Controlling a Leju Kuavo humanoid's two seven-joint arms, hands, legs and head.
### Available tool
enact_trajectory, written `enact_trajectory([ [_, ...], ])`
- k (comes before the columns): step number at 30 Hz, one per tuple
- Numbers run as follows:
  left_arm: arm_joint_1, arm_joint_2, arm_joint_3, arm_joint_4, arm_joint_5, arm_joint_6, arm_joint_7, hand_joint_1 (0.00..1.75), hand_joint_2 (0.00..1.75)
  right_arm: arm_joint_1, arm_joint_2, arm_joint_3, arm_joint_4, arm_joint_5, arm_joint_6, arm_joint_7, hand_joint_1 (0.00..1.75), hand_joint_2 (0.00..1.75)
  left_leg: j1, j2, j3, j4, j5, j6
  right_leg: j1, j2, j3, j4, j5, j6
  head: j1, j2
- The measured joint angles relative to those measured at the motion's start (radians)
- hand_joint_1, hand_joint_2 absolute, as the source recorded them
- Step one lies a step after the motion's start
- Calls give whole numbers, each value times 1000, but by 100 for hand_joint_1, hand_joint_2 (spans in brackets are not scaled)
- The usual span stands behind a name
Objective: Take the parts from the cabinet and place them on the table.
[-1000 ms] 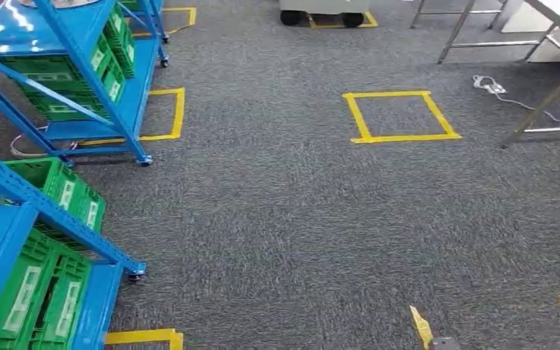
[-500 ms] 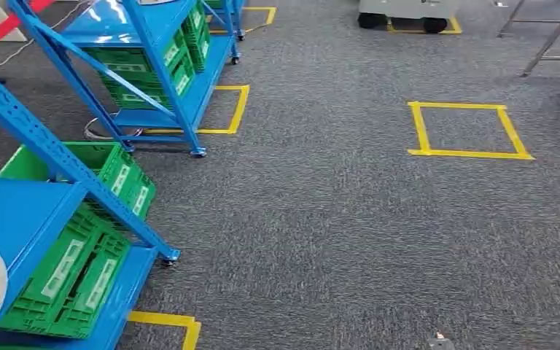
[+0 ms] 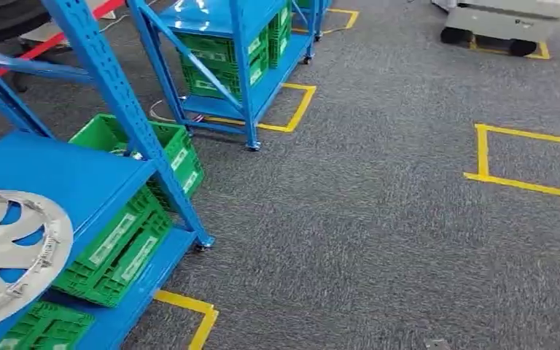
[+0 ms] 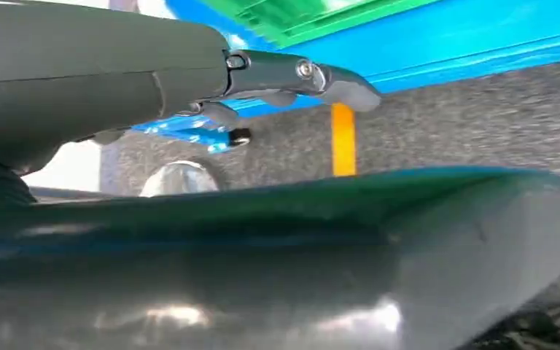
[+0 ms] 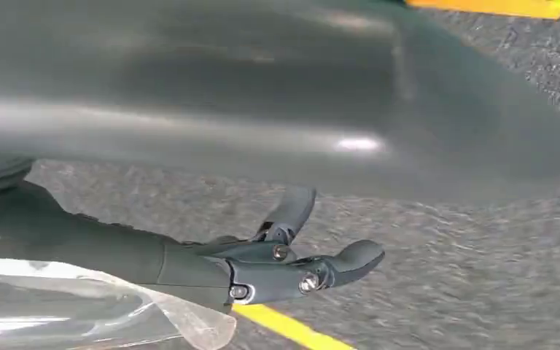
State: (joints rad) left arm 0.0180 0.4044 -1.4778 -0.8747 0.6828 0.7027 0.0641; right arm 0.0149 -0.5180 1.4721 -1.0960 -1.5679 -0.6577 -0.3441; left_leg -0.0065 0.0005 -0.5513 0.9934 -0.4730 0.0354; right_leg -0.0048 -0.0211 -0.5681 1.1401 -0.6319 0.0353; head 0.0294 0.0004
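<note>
A silver wheel cover (image 3: pixel 7 248) lies flat on the middle shelf of the near blue cabinet (image 3: pixel 65 171), at the lower left of the head view. Part of it is cut off by the picture's edge. My left hand (image 4: pixel 292 76) hangs with its fingers stretched out and nothing in them, over grey carpet next to the blue cabinet base. My right hand (image 5: pixel 292 266) also hangs over the carpet, fingers spread and holding nothing.
Green crates (image 3: pixel 120 248) fill the near cabinet's lower shelves. A second blue rack (image 3: pixel 226 22) with green crates stands further back. Yellow tape squares (image 3: pixel 529 160) mark the grey carpet, and a wheeled cart (image 3: pixel 507 22) is at the far right.
The whole view has swung left: the blue cabinets have slid right and closer in the picture, and the wheel cover on the near shelf has come into sight. Both hands stay empty.
</note>
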Motion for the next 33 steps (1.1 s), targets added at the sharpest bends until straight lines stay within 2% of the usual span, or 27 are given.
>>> enact_trajectory([
  [1,-4,0,0,0,-13,0,11,0,0,0,0,5,0,-1,-2,-1,0,0,0,-14,-1,0,1,2,-1,12,-44,88,-36,3,-1,0],
  [2,-5,2,0,-2,-23,0,20,0,0,0,0,9,0,-1,-3,-1,0,0,0,-28,-2,0,1,2,-2,17,-78,152,-54,5,0,0],
  [3,-5,5,0,-2,-28,0,26,0,0,2,0,12,0,-1,-5,-1,0,0,0,-43,0,0,1,2,-4,18,-94,173,-46,7,-1,0],
  [4,-4,6,0,-3,-32,0,29,0,0,2,0,14,0,0,-5,-1,0,0,0,-57,2,1,1,2,-6,18,-88,147,-16,8,-1,0],
  [5,-5,8,0,-3,-33,0,34,0,0,1,0,14,0,0,-5,-1,0,0,1,-73,4,2,0,0,-9,22,-58,74,36,10,-1,0],
  [6,-5,8,0,-3,-34,0,34,0,0,0,0,14,0,0,-5,-2,0,0,3,-87,7,4,-2,-4,-13,36,-16,-23,90,11,-2,0],
  [7,-5,10,0,-3,-36,0,35,0,0,0,0,15,0,0,-5,-2,0,0,3,-98,6,6,-5,-9,-22,89,17,-102,122,16,0,0],
  [8,-7,12,0,-3,-42,0,35,0,0,0,0,18,0,-1,-6,-2,0,0,-1,-110,-1,12,-6,-17,-25,139,30,-126,104,16,0,0],
  [12,-3,24,0,-18,-58,0,45,0,0,-2,0,23,-1,-1,-11,-2,0,0,11,-166,-21,13,5,-45,-19,84,39,-132,108,-14,-2,0],
  [13,-1,26,0,-23,-62,0,50,0,0,-5,0,24,-1,0,-12,-2,0,0,10,-124,-23,27,-7,-47,-20,68,43,-138,111,-24,-3,0],
  [14,-1,28,0,-29,-64,0,52,0,0,-5,0,24,-1,0,-14,-3,0,0,5,-59,-40,63,-35,-52,-18,56,45,-141,110,-32,-10,0],
  [15,-5,30,0,-30,-64,0,53,0,0,-4,0,24,-2,0,-14,-3,0,0,6,-25,-74,135,-77,-56,-15,38,46,-141,109,-35,-11,0],
  [16,-8,31,0,-31,-64,0,53,0,0,-3,0,26,-2,0,-14,-3,0,0,8,-12,-117,227,-119,-59,-12,18,46,-141,107,-38,-10,0],
  [17,-8,31,0,-34,-64,0,53,0,0,-3,0,28,-2,0,-15,-3,0,0,10,-10,-152,302,-146,-60,-10,0,46,-141,105,-40,-10,0],
  [18,-8,31,0,-37,-64,0,53,0,0,-2,0,29,-2,0,-15,-3,0,0,11,-9,-167,333,-148,-61,-9,-16,47,-141,104,-41,-10,0],
  [19,-5,32,0,-39,-65,0,53,0,0,-3,0,29,-2,0,-15,-3,0,0,11,-8,-158,318,-126,-61,-8,-30,49,-141,102,-41,-10,0],
  [20,-1,33,0,-41,-66,0,54,0,0,-4,0,29,-2,0,-15,-3,0,0,11,-5,-130,263,-89,-59,-7,-42,51,-141,100,-40,-10,0],
  [21,2,36,0,-45,-67,0,56,0,0,-5,0,29,-2,0,-16,-3,0,0,10,7,-82,172,-41,-56,-7,-55,57,-141,97,-39,-11,0],
  [22,2,40,0,-51,-69,0,56,0,0,-5,0,29,-3,0,-15,-3,0,0,7,40,-30,76,0,-49,-6,-67,63,-141,93,-37,-10,0],
  [23,1,44,0,-55,-72,0,56,0,0,-4,0,29,-3,0,-15,-3,0,0,-5,103,-4,26,-9,-44,-1,-79,65,-140,87,-31,-9,0],
  [24,-2,46,0,-58,-74,0,57,0,0,-5,0,29,-3,0,-16,-3,0,0,-6,94,-5,19,-10,-32,3,-90,61,-138,82,-23,-8,0],
  [27,7,57,3,-74,-83,0,67,0,0,-11,0,29,-5,0,-18,-4,0,0,-10,54,-11,16,-9,-19,3,-128,83,-147,79,-11,-9,0],
  [28,10,60,6,-85,-90,0,74,0,0,-11,-4,28,-8,0,-19,-4,0,0,1,42,1,4,-1,-9,1,-117,75,-144,69,-2,-9,0],
  [29,13,64,8,-92,-100,1,80,0,0,-11,-4,28,-11,0,-20,-5,0,0,2,33,1,4,-1,-7,-1,-53,68,-116,49,3,-3,0],
  [30,13,69,12,-101,-112,0,90,0,0,-11,-5,28,-13,0,-22,-6,0,0,3,20,-1,4,0,-2,-3,-13,38,-50,12,3,0,0],
  [32,13,74,21,-119,-131,0,97,0,0,-8,-8,29,-14,-1,-27,-6,0,0,3,-9,-3,4,1,0,-5,14,-52,124,-58,5,1,0],
  [33,15,75,24,-124,-137,0,101,0,0,-6,-8,29,-14,-1,-28,-6,0,0,3,-24,-2,4,1,0,-5,17,-84,176,-63,6,2,0],
])
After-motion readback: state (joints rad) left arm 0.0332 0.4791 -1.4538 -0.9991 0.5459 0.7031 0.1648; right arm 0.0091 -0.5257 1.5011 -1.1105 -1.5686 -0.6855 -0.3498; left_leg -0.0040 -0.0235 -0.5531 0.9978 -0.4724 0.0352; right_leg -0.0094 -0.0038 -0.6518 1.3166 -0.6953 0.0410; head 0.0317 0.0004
